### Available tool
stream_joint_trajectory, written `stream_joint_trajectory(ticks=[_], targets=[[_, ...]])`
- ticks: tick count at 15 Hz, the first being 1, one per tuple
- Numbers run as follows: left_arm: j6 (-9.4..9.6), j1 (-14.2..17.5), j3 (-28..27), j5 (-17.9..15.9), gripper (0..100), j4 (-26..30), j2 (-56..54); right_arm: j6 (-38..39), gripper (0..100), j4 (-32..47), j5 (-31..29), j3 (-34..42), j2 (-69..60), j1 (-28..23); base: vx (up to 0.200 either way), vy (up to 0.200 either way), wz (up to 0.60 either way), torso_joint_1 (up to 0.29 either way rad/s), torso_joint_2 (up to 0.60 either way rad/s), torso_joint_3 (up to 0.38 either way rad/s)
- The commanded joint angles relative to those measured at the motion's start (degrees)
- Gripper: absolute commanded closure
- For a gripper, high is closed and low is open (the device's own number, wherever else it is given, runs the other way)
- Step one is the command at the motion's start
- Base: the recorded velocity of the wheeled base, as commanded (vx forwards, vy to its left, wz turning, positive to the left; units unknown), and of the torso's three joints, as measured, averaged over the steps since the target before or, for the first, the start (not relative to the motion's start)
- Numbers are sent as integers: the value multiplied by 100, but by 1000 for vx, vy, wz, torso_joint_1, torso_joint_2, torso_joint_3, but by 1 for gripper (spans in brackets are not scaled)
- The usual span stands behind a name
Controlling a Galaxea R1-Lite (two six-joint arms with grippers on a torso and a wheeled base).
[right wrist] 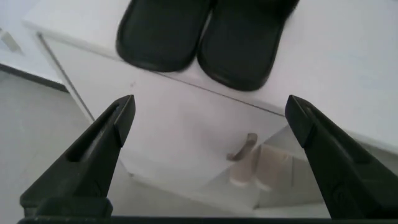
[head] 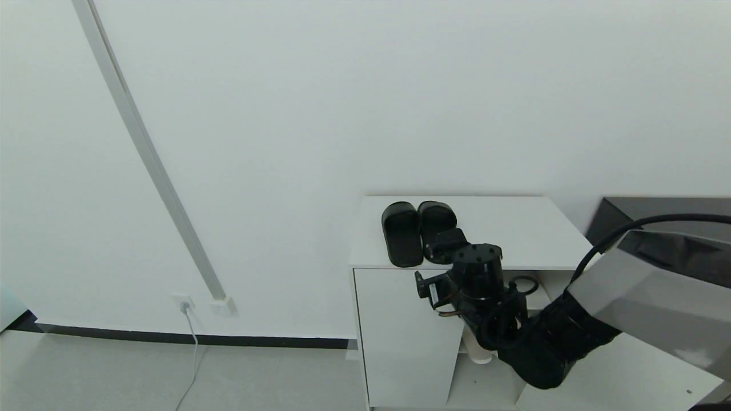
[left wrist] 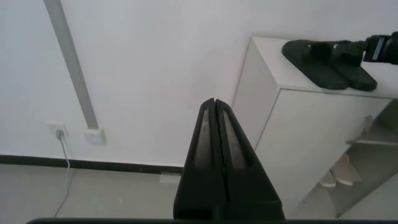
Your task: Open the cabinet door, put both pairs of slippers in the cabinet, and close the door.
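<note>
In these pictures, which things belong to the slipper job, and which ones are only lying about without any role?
Belong to the job: black slippers on top of the cabinet; pale slippers on a shelf inside it; right gripper, open, by the black pair.
Just lying about: wall socket; slanted wall strip; dark object right of the cabinet.

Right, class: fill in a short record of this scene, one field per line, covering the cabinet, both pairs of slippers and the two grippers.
cabinet: white, against the wall; one side open, the other door shut
black slippers: side by side on the cabinet top
pale slippers: inside the open compartment
right gripper: jaws open, close to the black slippers, holding nothing
left gripper: jaws shut, off to the side of the cabinet, holding nothing
</note>
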Motion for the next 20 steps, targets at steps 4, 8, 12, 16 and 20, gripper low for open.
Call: stream_joint_trajectory(ticks=[4, 8, 12, 16, 20], targets=[[7, 1, -8, -68, 100, -1, -1, 912, 0, 1127, -309, -928, -452, -34, 0, 0, 0, 0, 0, 0], [7, 1, -8, -77, 100, 8, 8, 1000, 0, 1118, -309, -920, -285, 72, 200, 0, 0, -5, -6, 1], [7, 1, -8, -77, 100, 8, 8, 1141, 0, 1092, -300, -990, 84, 98, 200, 0, 0, 10, 5, 1], [-2, 1, -8, -77, 100, 8, 8, 1158, 0, 714, -273, -1113, 523, 98, 50, 0, 0, -1, 2, -1], [-2, 1, -8, -77, 100, 8, -1, 1114, 0, 732, -256, -1772, 1077, -25, 0, 0, 0, 0, 0, 0]])
